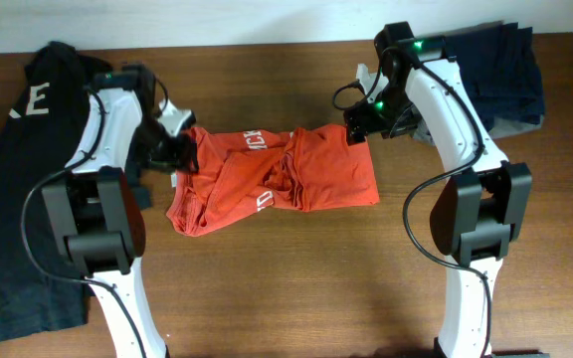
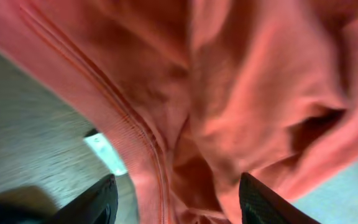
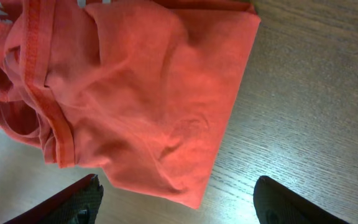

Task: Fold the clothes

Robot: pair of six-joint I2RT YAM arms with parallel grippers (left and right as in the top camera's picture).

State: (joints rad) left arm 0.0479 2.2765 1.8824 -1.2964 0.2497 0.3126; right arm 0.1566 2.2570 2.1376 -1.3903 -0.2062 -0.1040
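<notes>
The clothes, an orange-red T-shirt (image 1: 272, 179), lie crumpled on the middle of the wooden table, with bits of white lettering showing in the folds. My left gripper (image 1: 180, 151) is at the shirt's left end. In the left wrist view this gripper (image 2: 179, 202) is open, with bunched shirt fabric (image 2: 229, 93) and a ribbed seam between its spread fingers; the left finger stands clear of the cloth. My right gripper (image 1: 358, 127) hovers at the shirt's upper right corner. In the right wrist view it (image 3: 182, 202) stands wide open, above a corner of the shirt (image 3: 142, 112).
A dark navy garment (image 1: 28, 99) with white lettering covers the table's left side and runs down to the front left. A pile of dark blue clothes (image 1: 500, 70) sits at the back right. Bare wood (image 1: 296, 288) shows in front of the shirt.
</notes>
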